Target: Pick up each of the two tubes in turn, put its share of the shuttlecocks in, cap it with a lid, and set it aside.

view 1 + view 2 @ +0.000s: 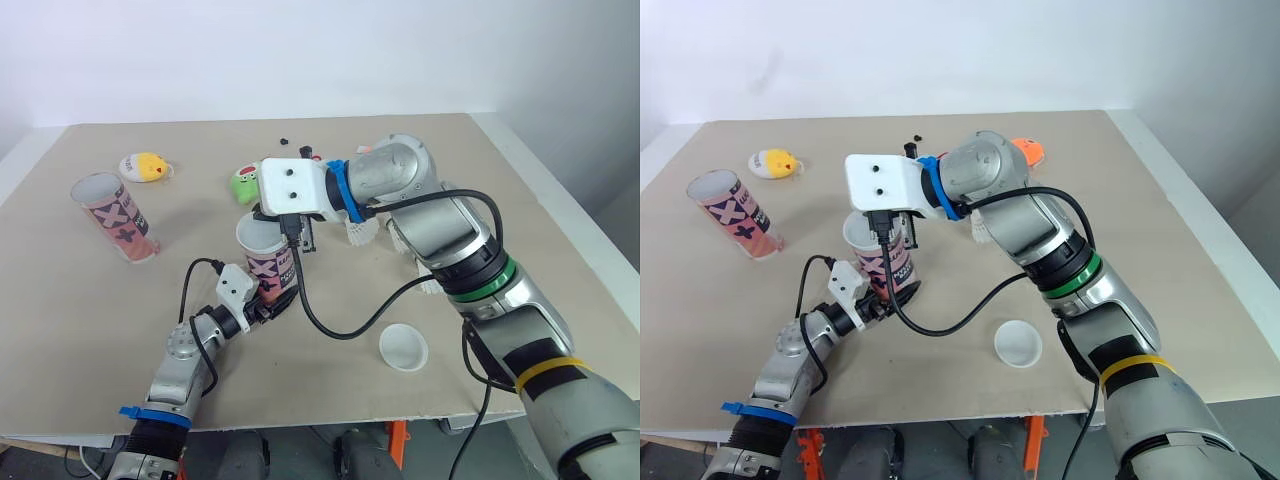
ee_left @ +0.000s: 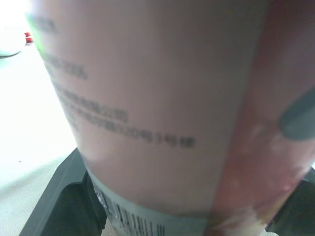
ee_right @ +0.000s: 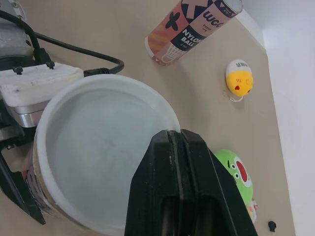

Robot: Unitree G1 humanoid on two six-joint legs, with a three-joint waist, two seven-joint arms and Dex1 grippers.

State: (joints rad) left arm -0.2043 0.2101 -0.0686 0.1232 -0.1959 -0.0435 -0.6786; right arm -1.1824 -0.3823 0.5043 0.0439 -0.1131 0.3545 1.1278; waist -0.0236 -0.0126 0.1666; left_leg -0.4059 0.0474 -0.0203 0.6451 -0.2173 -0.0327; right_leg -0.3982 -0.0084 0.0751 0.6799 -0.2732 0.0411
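Note:
A pink patterned tube stands upright mid-table with my left gripper shut on its base; its label is close up in the left wrist view. A white lid appears to sit on its top. My right gripper is shut, fingers pressed together with nothing between them, right over the tube's far rim. A second tube stands open at the far left. A loose white lid lies near the front edge. White shuttlecocks lie behind my right arm.
A yellow chick toy and a green toy lie at the back of the table, an orange toy behind my right arm. A black cable loops over the table between the held tube and the loose lid.

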